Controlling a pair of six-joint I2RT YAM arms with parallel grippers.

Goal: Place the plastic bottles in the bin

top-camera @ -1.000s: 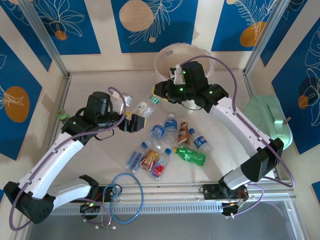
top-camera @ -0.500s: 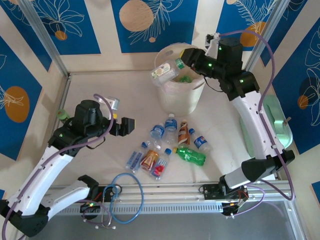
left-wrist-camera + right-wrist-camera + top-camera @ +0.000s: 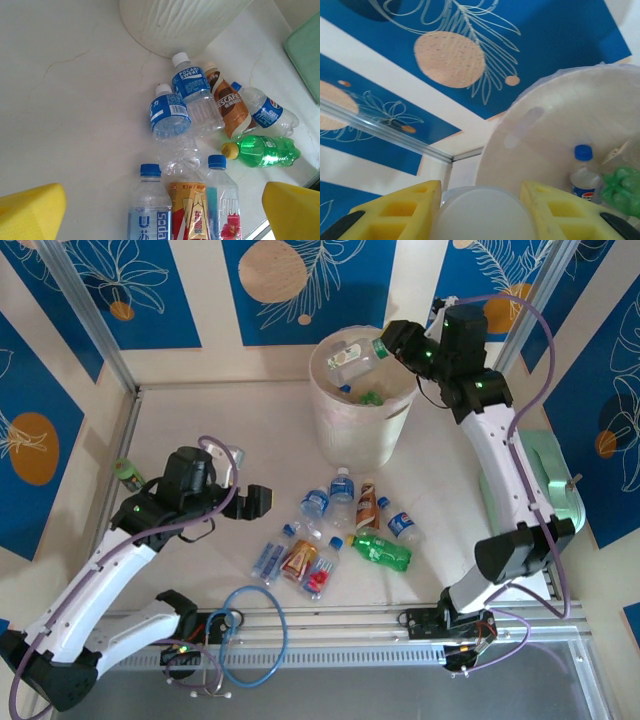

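Bottle [image 3: 350, 360], clear plastic, green cap, was clenched in right jaws over far round pale pink-beige bin [image 3: 350, 430], poised for drop; left jaws hung released over tabletop [image 3: 200, 420] bottle cluster [image 3: 315, 502].

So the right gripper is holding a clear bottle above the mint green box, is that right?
Not quite. The right gripper holds the clear bottle above the bin, not the mint-green box. The top external view shows it.

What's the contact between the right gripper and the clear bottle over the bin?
Touching. In the right wrist view the right gripper presses against both sides of the clear bottle; the top view shows the bottle held in the air above the bin.
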